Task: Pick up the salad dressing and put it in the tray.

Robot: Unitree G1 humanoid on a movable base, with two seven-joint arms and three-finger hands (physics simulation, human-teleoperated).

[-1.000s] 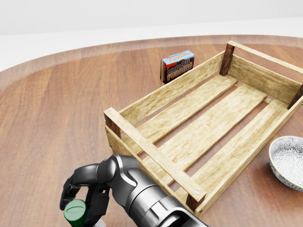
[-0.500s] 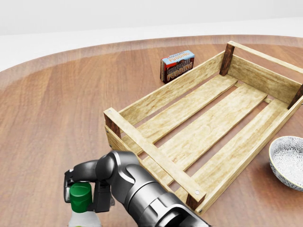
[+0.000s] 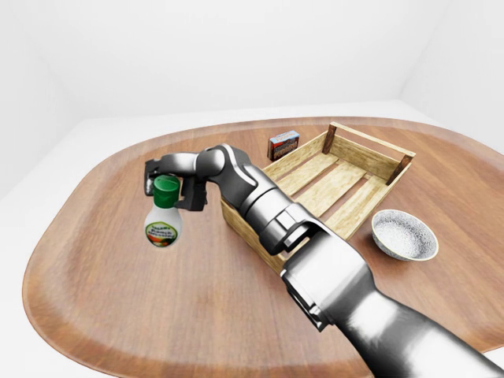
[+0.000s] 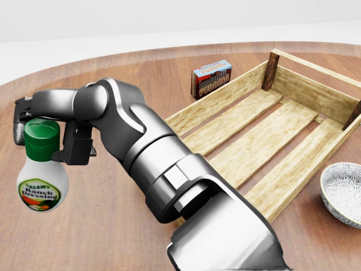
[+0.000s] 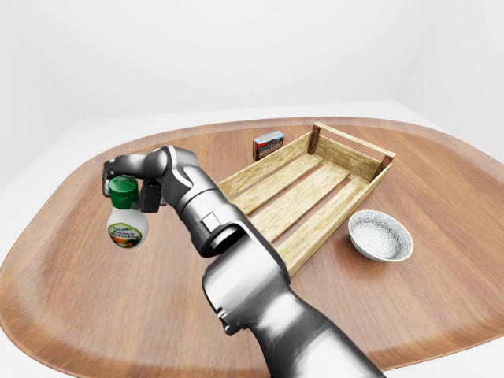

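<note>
Salad dressing [image 4: 42, 175] hangs upright above the table [image 4: 101, 226], its green cap gripped by the right hand [image 4: 56, 135], left of the tray [image 4: 293, 135].

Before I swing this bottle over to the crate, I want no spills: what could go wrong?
The right hand pinches the salad dressing only at its green cap, so the hanging body could swing or slip. Carried low, it could clip the tray near wall. The pudding box stands close beside the tray.
</note>
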